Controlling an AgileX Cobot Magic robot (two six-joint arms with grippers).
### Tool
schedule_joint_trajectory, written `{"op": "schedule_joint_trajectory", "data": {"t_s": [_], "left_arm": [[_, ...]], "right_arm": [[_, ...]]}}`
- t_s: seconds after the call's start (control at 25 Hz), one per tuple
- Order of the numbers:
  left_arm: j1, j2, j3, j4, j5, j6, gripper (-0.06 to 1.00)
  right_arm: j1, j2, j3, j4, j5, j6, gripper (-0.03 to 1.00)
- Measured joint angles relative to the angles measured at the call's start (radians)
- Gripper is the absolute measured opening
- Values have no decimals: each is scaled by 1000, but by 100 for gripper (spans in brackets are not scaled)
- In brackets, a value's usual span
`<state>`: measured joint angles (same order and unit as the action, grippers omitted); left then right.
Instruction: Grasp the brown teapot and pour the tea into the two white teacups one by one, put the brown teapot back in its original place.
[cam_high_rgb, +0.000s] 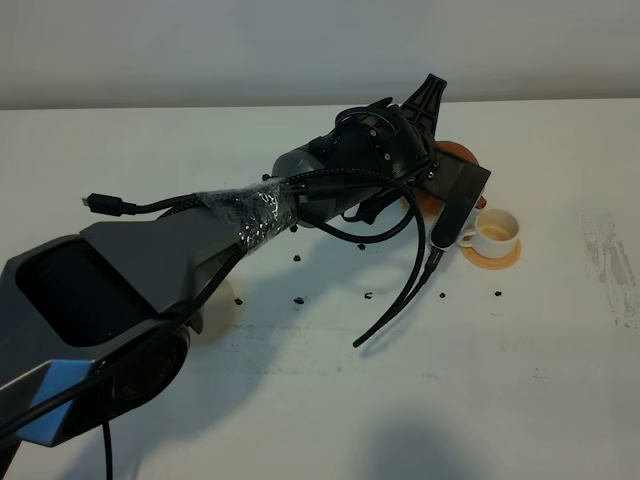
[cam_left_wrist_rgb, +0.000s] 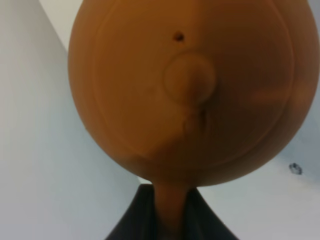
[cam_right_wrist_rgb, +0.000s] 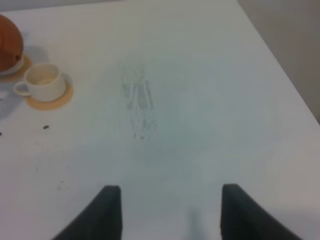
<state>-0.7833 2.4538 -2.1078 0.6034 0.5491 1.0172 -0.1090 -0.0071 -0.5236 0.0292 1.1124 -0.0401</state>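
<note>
Evidently, in the left wrist view, the left hand (cam_left_wrist_rgb: 170, 220) pinches the loop handle of the brown teapot (cam_left_wrist_rgb: 180, 95), whose knobbed lid (cam_left_wrist_rgb: 190, 80) faces the lens. A firm grip is needed so the pot cannot swing.

Exterior high view: the teapot sits just behind one white teacup (cam_high_rgb: 496, 231) on its orange coaster (cam_high_rgb: 490, 257), with the spout hidden. Tilting is best done slowly, with the spout centred over a cup mouth.

Right wrist view: the right hand (cam_right_wrist_rgb: 170, 210) hangs spread above the tabletop (cam_right_wrist_rgb: 200, 100), well apart from the cups. What seems a second cup (cam_right_wrist_rgb: 14, 67) lies partly hidden under the pot.
</note>
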Motion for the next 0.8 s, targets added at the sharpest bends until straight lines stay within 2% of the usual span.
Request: {"op": "schedule_joint_trajectory", "data": {"t_s": [0.8], "left_arm": [[-19,0,0,99,-66,0,8]], "right_arm": [[0,0,0,0,0,0,44]]}}
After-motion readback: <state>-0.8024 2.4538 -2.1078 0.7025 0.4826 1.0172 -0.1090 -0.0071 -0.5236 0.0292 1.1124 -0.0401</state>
